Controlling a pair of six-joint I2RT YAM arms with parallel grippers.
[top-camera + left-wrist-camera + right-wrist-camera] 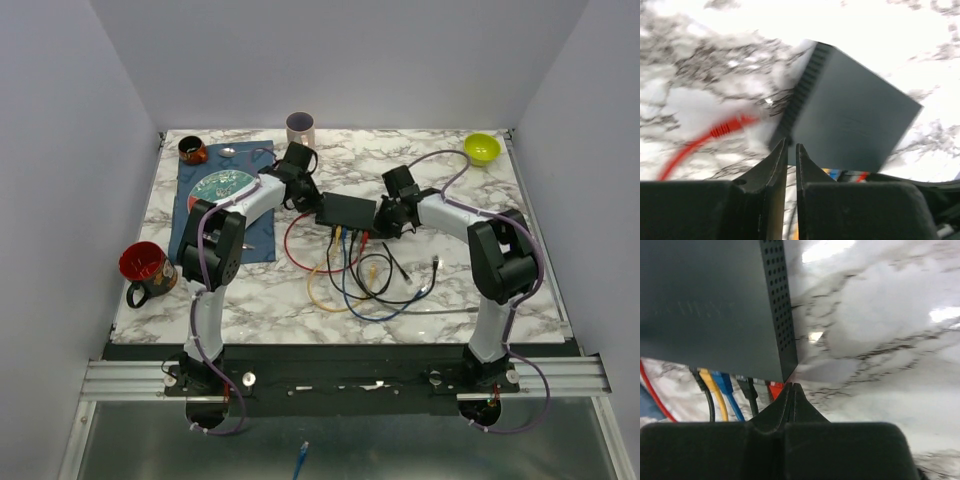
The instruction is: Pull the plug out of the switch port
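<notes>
**Switch**: flat matte-black box, lying flat on the marble table near its middle, between the two arms. A perforated vent strip is running down its right side wall in the right wrist view. In the left wrist view it is showing blurred.

**Row of plugs**: sitting along the switch's near edge, reading black, yellow, blue, black and red from left to right. All are looking seated, though the sockets themselves are hidden under the edge.

**Cables**: red, yellow, blue and black leads are trailing from that edge and looping loosely over the table on the near side. A red lead is lying just left of the switch.

**Left gripper**: hovering at the switch's left end. Its fingers are standing a narrow slit apart at the box's corner; whether they are pinching anything cannot be told.

**Right gripper**: fingers are pressing fully together, holding nothing, with the tip pointing at the switch's near right corner, just beside the red plug.

**Surroundings:**
- Blue cloth at the left, carrying a patterned plate.
- Small dark cup at the far left.
- Pale mug at the far edge.
- Yellow-green bowl at the far right.
- Red mug at the near left.
</notes>
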